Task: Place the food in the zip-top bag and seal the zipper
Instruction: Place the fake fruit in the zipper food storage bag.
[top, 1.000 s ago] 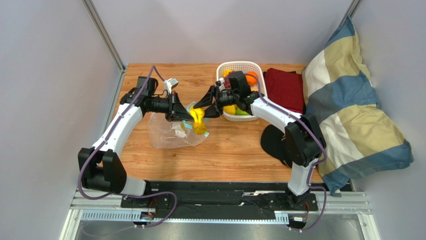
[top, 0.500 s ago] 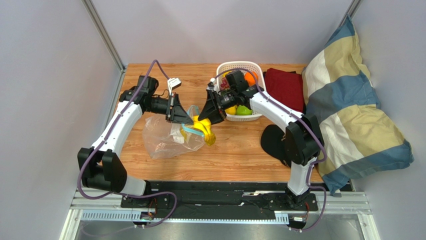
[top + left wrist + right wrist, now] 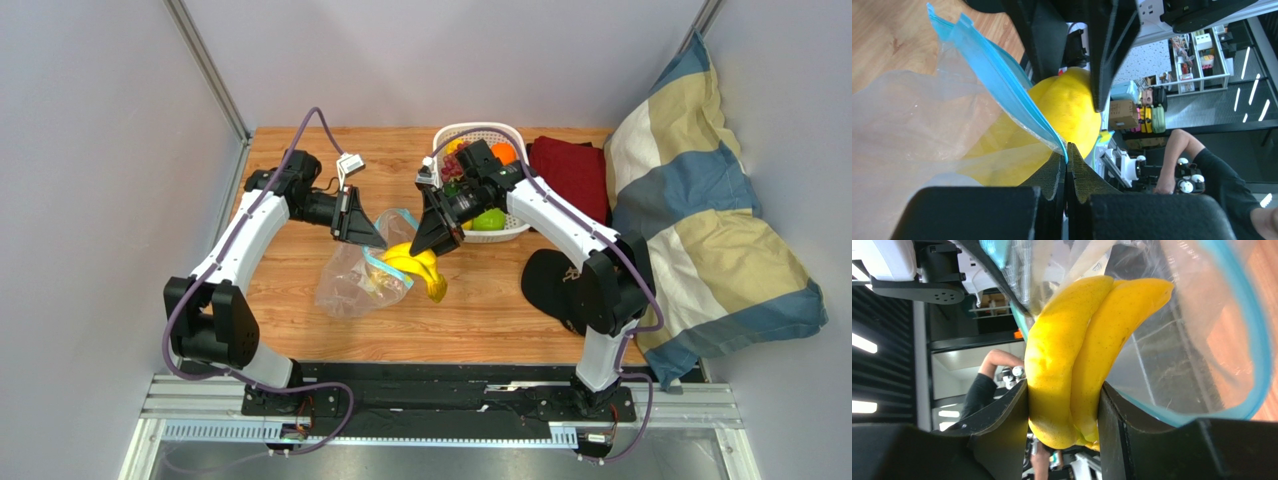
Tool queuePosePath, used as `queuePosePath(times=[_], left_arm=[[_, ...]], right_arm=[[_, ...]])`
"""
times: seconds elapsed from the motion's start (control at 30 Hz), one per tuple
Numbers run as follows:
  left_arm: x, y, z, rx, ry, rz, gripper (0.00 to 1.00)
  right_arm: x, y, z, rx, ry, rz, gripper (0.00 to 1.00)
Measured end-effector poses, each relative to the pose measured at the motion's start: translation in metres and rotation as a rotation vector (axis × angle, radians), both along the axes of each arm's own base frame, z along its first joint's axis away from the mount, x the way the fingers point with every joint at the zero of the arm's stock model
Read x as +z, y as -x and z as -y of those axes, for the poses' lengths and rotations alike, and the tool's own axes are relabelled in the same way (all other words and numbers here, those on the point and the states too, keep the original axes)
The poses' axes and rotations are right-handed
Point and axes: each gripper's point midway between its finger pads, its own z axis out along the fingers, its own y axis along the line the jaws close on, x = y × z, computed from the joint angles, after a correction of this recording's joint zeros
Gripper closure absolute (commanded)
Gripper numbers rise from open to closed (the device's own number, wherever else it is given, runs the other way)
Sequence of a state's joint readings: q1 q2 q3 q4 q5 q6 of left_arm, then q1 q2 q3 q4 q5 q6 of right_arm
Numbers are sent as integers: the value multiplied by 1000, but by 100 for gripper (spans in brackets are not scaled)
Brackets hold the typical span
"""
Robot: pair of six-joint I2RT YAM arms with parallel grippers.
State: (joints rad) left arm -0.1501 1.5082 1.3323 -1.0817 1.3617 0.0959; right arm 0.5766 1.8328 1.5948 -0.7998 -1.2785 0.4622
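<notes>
The clear zip-top bag hangs from my left gripper, which is shut on its teal-blue zipper at the mouth edge. My right gripper is shut on the yellow banana bunch and holds it at the bag's mouth. In the right wrist view the bananas sit between the fingers, their tips inside the zipper rim. In the left wrist view the bananas show just behind the zipper. Round orange, yellow and green fruit and grapes stay in the white basket.
A dark red cloth lies right of the basket. A black cap lies at the table's right front. A striped pillow leans at the right edge. A white connector hangs by the left arm.
My right gripper has carried the banana bunch toward the front, into the bag's mouth. My left gripper has stayed nearly in place, holding the zipper.
</notes>
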Motion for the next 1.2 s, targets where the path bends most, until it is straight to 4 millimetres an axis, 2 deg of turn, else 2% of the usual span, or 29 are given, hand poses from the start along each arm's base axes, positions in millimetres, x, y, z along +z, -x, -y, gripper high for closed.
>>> queuePosePath(times=[0.17, 0.33, 0.63, 0.77, 0.9, 1.03, 1.2], left_arm=[[-17, -5, 0, -21, -9, -11, 100], [-41, -5, 5, -89, -26, -18, 100], [-59, -12, 9, -166, -2, 121, 100], [-69, -16, 11, -182, 5, 150, 100], [-70, -17, 11, -183, 5, 154, 100], [-68, -16, 11, -168, -9, 93, 100], [-62, 3, 8, -136, -51, -74, 100]], right_arm=[[8, 7, 10, 34, 58, 166, 100], [6, 9, 12, 54, 161, 309, 100], [-20, 24, -1, 248, 341, 743, 100], [-27, 24, -3, 312, 410, 884, 100], [-32, 9, 2, 356, 498, 1034, 100], [-40, 4, 5, 414, 566, 1155, 100], [-62, -4, 1, 495, 656, 1387, 100]])
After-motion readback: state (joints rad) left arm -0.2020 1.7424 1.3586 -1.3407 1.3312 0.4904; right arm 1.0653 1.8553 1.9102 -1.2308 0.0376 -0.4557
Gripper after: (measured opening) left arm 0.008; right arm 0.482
